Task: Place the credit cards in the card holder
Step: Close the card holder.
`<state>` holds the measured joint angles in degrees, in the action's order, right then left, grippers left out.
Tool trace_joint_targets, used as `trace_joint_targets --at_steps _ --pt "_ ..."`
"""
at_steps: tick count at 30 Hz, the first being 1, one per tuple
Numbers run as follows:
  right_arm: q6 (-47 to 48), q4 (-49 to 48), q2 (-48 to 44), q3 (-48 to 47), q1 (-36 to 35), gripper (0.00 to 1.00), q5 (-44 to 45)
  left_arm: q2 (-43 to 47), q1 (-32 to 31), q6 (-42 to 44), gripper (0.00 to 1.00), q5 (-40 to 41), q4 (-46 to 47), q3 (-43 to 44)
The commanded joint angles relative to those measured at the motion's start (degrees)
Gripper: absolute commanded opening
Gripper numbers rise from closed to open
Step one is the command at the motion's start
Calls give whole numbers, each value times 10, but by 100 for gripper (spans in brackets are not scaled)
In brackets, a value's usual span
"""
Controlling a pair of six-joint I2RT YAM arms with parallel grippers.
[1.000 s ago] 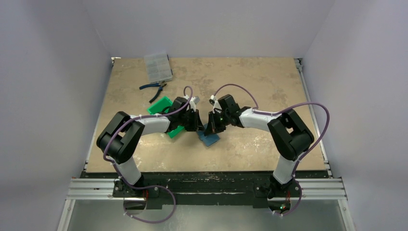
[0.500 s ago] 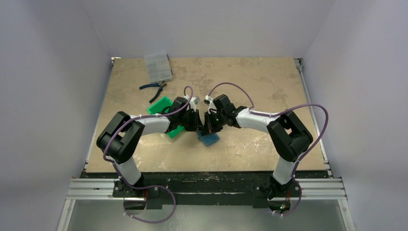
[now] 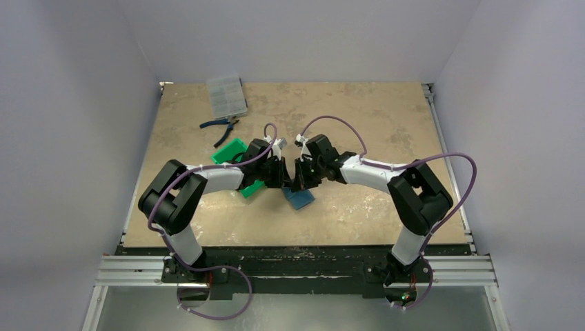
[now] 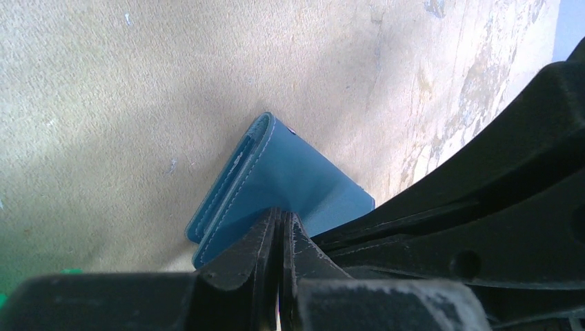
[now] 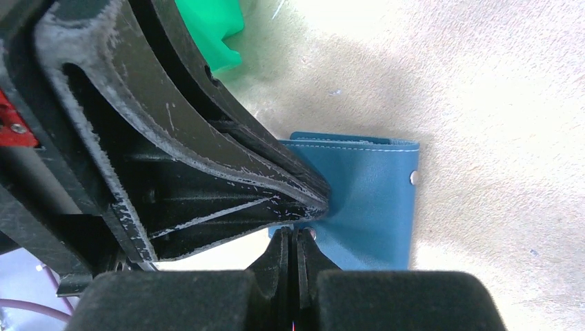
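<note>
The card holder (image 3: 301, 199) is a teal-blue wallet lying folded shut on the table (image 3: 372, 124) between the two arms. In the left wrist view my left gripper (image 4: 281, 215) is shut, its tips resting on the card holder's (image 4: 296, 172) top flap. My right gripper (image 5: 293, 236) is also shut, its tips at the near edge of the card holder (image 5: 376, 200) beside a small metal stud. In the top view the left gripper (image 3: 283, 183) and right gripper (image 3: 298, 184) almost touch over the holder. No credit cards show in any view.
A green plastic tray (image 3: 230, 151) lies under the left forearm, and it also shows at the top of the right wrist view (image 5: 210, 31). Blue-handled pliers (image 3: 219, 124) and a clear compartment box (image 3: 226, 95) sit at the back left.
The right gripper has shifted a little to the left, closer to the left gripper over the card holder. The left arm and the holder have stayed put.
</note>
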<state>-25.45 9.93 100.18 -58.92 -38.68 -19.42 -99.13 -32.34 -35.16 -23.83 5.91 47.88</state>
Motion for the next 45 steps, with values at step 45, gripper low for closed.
trace_joint_targets --at_steps 45 --pt "-6 37 35 -11 1 0 107 12 4 35 0 20 -33 -7"
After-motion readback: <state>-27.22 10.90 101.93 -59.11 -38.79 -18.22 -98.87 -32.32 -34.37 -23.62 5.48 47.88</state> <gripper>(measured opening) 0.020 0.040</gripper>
